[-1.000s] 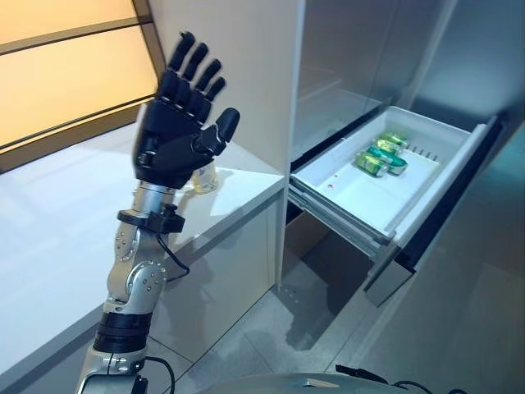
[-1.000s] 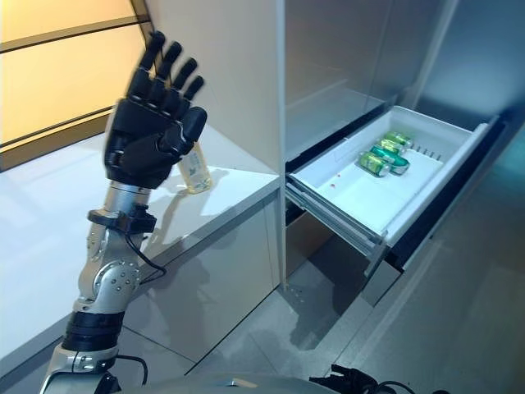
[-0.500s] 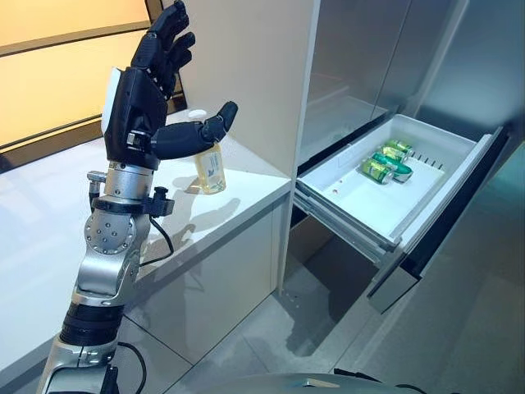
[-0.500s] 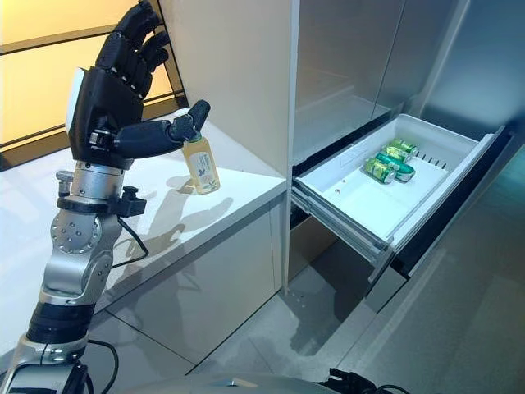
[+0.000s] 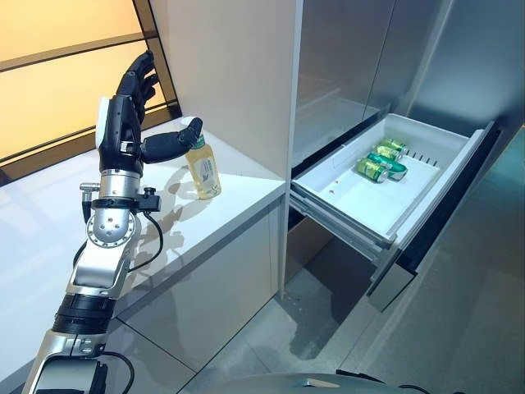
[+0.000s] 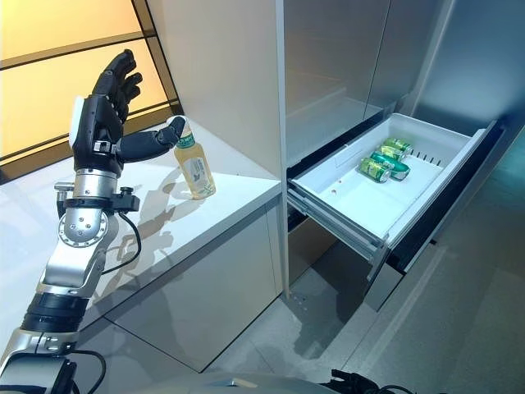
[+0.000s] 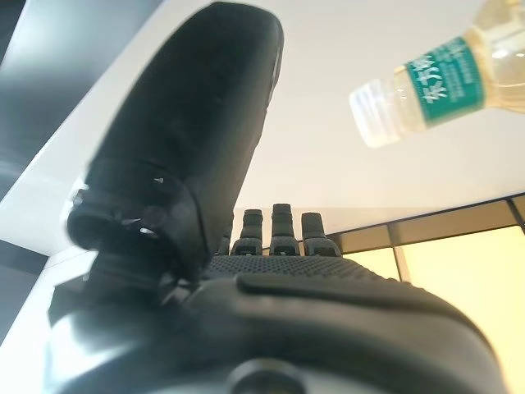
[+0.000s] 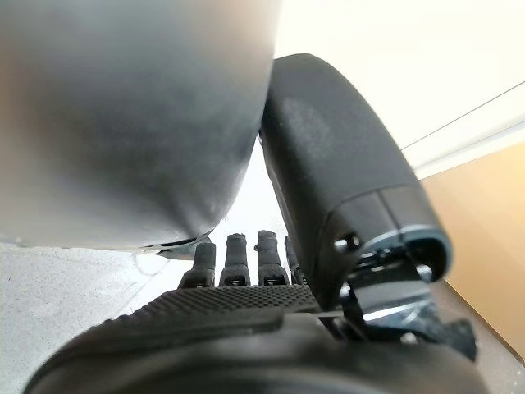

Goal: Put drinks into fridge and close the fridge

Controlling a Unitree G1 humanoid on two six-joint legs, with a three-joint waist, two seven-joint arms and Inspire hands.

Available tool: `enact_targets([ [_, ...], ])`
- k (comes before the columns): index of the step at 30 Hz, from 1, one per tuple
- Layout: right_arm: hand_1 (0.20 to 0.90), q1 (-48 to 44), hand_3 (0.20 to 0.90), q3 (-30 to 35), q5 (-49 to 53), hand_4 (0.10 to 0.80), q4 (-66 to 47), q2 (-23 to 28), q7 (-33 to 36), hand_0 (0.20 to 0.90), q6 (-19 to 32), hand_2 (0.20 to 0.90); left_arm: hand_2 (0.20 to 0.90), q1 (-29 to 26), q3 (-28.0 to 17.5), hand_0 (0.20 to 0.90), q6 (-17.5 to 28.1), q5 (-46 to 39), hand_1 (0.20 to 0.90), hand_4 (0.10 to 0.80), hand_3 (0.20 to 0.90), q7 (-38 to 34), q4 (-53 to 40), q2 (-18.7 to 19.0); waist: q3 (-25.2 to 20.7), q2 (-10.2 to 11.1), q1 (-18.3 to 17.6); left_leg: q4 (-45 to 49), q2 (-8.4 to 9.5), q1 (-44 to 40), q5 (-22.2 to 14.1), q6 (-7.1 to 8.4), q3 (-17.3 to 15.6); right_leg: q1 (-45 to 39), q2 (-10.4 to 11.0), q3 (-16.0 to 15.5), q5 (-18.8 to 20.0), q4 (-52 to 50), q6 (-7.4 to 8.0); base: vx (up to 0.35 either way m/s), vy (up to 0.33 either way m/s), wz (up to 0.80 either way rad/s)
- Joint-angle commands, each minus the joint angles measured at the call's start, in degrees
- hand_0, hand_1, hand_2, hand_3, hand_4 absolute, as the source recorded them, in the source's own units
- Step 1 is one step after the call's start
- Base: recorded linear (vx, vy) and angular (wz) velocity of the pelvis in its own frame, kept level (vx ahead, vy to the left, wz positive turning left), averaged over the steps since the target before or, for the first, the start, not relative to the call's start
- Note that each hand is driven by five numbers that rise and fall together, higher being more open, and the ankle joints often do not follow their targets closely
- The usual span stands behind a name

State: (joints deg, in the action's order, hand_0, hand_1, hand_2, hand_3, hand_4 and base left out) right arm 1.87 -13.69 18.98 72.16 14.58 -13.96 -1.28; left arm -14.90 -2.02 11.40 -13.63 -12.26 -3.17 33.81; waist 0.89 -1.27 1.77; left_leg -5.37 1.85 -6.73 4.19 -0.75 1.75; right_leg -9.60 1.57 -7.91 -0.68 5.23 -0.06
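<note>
A clear bottle (image 5: 205, 168) of yellow drink, with a green label and a white cap, stands upright on the white counter (image 5: 238, 193) near its right end. My left hand (image 5: 121, 123) is raised just left of the bottle and open, fingers straight up. Its thumb (image 6: 152, 141) reaches towards the cap. In the left wrist view the bottle (image 7: 443, 70) shows apart from the thumb. The fridge drawer (image 5: 361, 201) is pulled out at the right, with green cans (image 5: 379, 160) lying at its far end. My right hand (image 8: 246, 320) shows only in its own wrist view, open.
A tall pale cabinet wall (image 5: 238, 74) rises right behind the bottle. The fridge's steel front (image 6: 344, 57) stands above the open drawer, which juts out over the grey floor (image 5: 279, 336). An orange-lit panel (image 5: 57, 82) backs the counter.
My left hand has turned its palm sideways and moved to the left, so the bottle it hid now shows. The thumb now points at the bottle's cap.
</note>
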Motion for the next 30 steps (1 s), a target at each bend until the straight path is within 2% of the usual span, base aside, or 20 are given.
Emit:
enact_targets([
  [1,0.9,-1.9,0.9,-2.5,-2.3,0.8,2.4,-2.5,-1.8,0.9,-0.3,0.9,0.9,-7.6,-2.1,0.9,3.3,-3.4,0.9,0.8,0.9,-1.1,-0.4,2.2,-1.0,0.7,-0.4,0.4,-1.19,-1.8,-5.1,0.52,-5.1,1.4,2.1,0.3,2.6,-0.2,3.15,0.0,0.0,0.0],
  [7,0.9,-1.9,0.9,-2.6,-2.7,0.8,2.3,-2.3,-2.1,0.9,-0.7,0.9,0.9,-8.0,-1.1,0.9,0.9,-14.5,0.9,0.8,0.9,3.2,1.8,-0.2,-1.1,0.7,-0.7,0.4,-1.25,-1.8,-5.1,0.49,-5.4,1.5,2.1,0.4,2.7,-0.2,3.22,0.006,0.005,-0.05],
  [12,0.9,-2.1,0.9,-2.8,-3.3,0.8,1.8,-2.2,-1.9,0.9,-1.2,0.9,0.9,-8.0,-0.9,0.9,0.7,-14.9,0.9,0.8,0.9,3.1,3.8,-2.5,-1.1,0.7,-1.0,0.4,-1.29,-1.9,-5.1,0.46,-5.7,1.5,2.1,0.6,2.7,-0.2,3.16,-0.001,0.006,-0.02],
  [21,0.9,-2.3,0.9,-2.8,-4.1,0.8,1.8,-1.8,-2.3,0.9,-1.4,0.9,0.9,-7.8,-0.5,0.9,0.0,-13.3,0.9,0.8,0.9,3.5,10.4,-1.6,-1.3,0.6,-1.0,0.4,-1.17,-1.8,-5.1,0.41,-5.6,1.7,2.0,0.9,2.7,-0.2,3.23,0.0,0.0,0.0],
  [30,0.9,-2.4,0.9,-2.6,-5.2,0.8,1.9,-1.5,-2.5,0.9,-1.9,0.9,0.9,-7.8,0.3,0.9,-0.3,-18.2,0.9,0.8,0.9,7.2,15.1,-3.3,-1.2,0.6,-1.3,0.4,-1.06,-1.9,-5.1,0.34,-5.8,1.6,2.0,1.2,2.7,-0.2,3.3,0.0,0.0,0.0],
])
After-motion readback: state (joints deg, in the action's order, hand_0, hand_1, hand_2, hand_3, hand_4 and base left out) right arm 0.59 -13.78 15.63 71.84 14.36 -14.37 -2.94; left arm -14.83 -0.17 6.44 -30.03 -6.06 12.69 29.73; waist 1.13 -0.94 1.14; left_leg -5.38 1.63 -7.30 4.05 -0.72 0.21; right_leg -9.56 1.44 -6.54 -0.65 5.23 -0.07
